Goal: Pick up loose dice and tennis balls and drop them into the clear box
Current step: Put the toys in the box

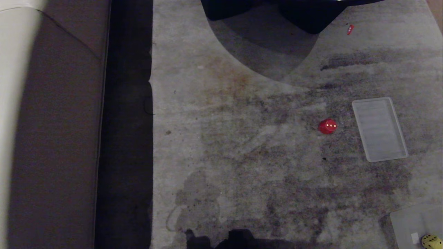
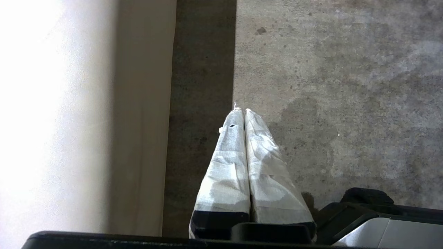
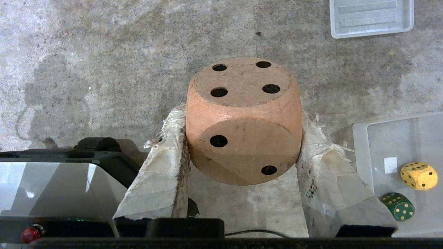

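**Tan die held beside the clear box, ready for the drop**

Across the grey, stained carpet (image 1: 242, 145) the scene is laid out, seen from above. Along the robot's left a pale sofa front (image 1: 20, 121) and a dark strip of floor are seen. Toward the robot's right, a flat ribbed panel (image 1: 380, 129) lies on the carpet, and just beside it a red die (image 1: 327, 126) sits loose, not yet collected.

At the near right corner of the head view, part of the clear box (image 1: 406, 221) is visible, with the yellow die (image 1: 431, 241) inside it. In the right wrist view the same clear box (image 3: 360, 138) is shown holding the yellow die (image 3: 418, 175) and the dark green die (image 3: 398, 206).

The right claw (image 3: 242, 145) is closed on the tan die (image 3: 244, 121), which is pinched between its two padded fingers (image 3: 162, 173) and held above bare carpet. The box lies near, off to one side of the claw: to the right as that view shows it. The claw is judged not yet to be over the box, so a short sideways carry toward the box is what the drop depends on.

The left claw (image 2: 244, 114) is seen pressed shut and empty, parked over the carpet edge by the sofa, well apart from the box. The right arm is plainly the nearer one.

No tennis balls are visible in any view.
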{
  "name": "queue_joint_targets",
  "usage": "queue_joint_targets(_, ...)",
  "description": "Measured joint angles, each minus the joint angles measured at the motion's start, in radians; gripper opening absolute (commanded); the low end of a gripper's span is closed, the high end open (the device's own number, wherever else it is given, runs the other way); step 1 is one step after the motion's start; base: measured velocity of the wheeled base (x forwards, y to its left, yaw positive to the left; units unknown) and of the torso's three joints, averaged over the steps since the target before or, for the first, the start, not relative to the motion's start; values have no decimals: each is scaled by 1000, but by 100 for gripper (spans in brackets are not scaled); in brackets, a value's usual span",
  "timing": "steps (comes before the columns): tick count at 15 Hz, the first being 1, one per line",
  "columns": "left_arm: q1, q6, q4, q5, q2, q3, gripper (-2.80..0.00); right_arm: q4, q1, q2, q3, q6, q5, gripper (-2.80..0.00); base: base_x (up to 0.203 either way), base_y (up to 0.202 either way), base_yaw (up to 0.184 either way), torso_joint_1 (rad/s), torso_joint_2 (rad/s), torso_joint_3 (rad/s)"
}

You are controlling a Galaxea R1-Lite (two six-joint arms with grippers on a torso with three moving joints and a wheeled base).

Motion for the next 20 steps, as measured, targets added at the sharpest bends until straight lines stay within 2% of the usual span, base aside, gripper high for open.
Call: queue_joint_targets(20, 0, 0, 0, 0, 0, 0, -280, 3, 0, -1, 0, 5, 0, -280, 0, 0, 0, 0, 0, 2)
